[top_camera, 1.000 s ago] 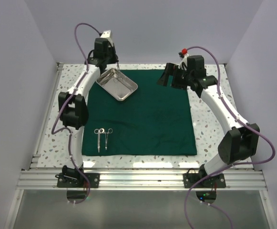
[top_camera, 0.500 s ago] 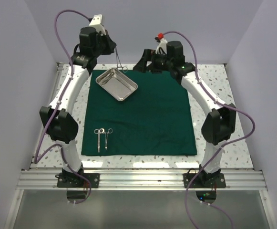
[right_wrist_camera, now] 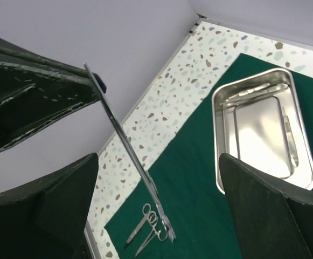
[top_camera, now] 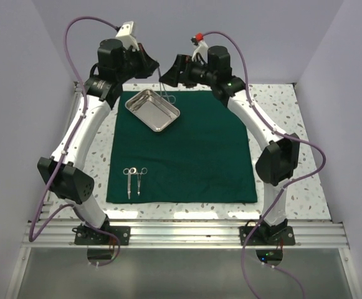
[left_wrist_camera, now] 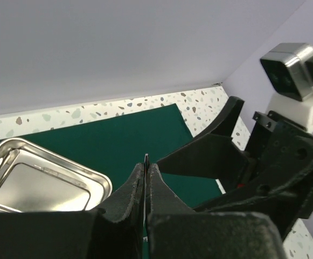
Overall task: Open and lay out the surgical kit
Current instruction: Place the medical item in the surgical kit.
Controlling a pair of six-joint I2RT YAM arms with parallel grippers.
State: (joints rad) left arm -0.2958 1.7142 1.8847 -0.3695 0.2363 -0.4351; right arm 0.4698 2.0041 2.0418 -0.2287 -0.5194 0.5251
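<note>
One slim forceps (right_wrist_camera: 126, 141), upper middle of the top view, dangling, pinched by its tip in the left gripper (left_wrist_camera: 146, 170). Right gripper (top_camera: 171, 71) spread wide alongside. Light, stiff, slippery: grab mid-shank.

The dark green square cloth drape (top_camera: 193, 149) lies spread on the speckled white table (top_camera: 274, 118). The shiny rectangular steel tray (top_camera: 152, 110) sits on its far-left corner, and two small steel scissor-handled instruments (top_camera: 134, 180) lie side by side near its near-left edge. Above the tray's far side, a long steel forceps (top_camera: 164, 87) hangs from the left gripper (left_wrist_camera: 145, 172), with the right gripper (top_camera: 173, 71) just to its right.
</note>
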